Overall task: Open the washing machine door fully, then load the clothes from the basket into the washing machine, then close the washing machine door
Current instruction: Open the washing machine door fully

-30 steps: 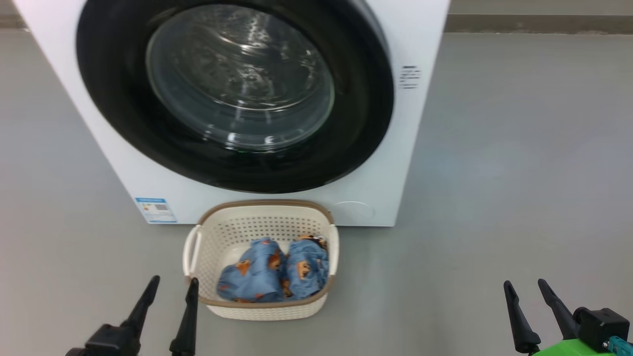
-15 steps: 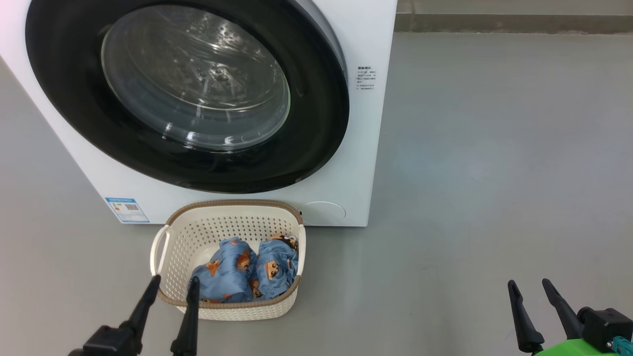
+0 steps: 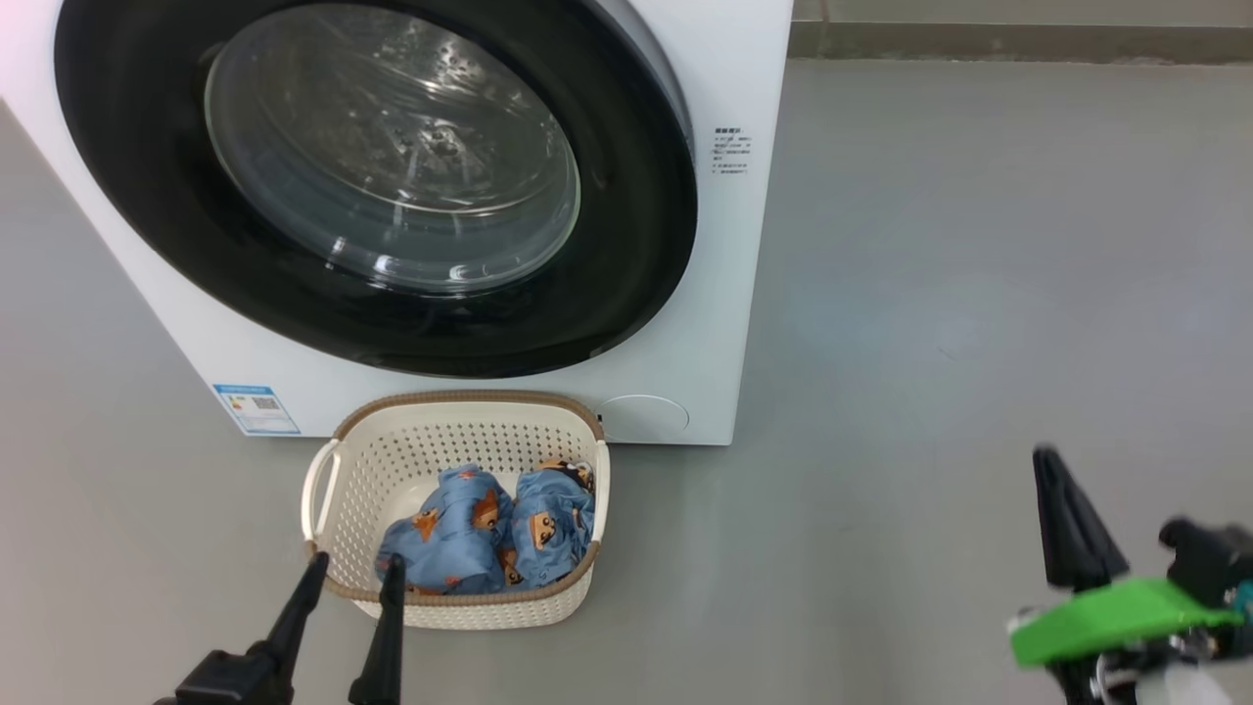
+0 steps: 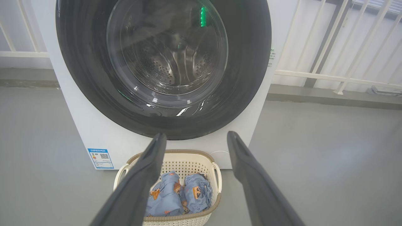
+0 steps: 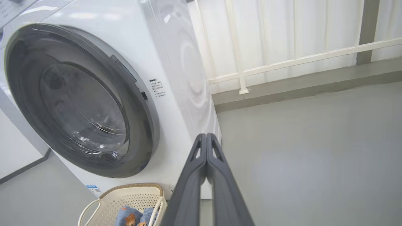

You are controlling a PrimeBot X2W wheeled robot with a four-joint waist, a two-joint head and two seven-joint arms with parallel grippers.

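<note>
Status from my end. Washer (image 3: 729,294) is dead ahead, a white box on grey floor (image 3: 979,294), with a white railing (image 4: 329,75) behind it.

Door (image 3: 636,255) is shut. The black ring lies flush on the washer front, and the glass (image 3: 392,147) bulges out at its centre. Through the glass I see the perforated steel drum (image 4: 169,62). It looks empty, but reflections are heavy so I won't swear to it. There's a green glint (image 4: 203,16) near the top of the glass in left wrist view.

Basket (image 3: 460,399) stands on the floor in front of the washer, under the door's lower edge, with its back rim just beside the washer's base. Clothes (image 3: 489,534) are both in the basket: two blue bear-print bundles touching side by side, in the half farther from the washer.

On the washer front there's a blue label (image 3: 256,408) at the lower left corner, a round cap (image 3: 643,417) at the lower right and a small text sticker (image 3: 732,150) right of the door.

Left gripper (image 3: 356,563) has its fingers spread wide with nothing between them. It hangs in front of the washer, aimed at it, tips over the basket rim farthest from the washer.

Right gripper (image 5: 206,135) has its fingers pressed flat together and holds nothing. It is off to the right of the washer over bare floor, well apart from the basket, pointing toward the washer's right front corner. It is blurred in head view, with a green bracket (image 3: 1116,612) behind the fingers.
</note>
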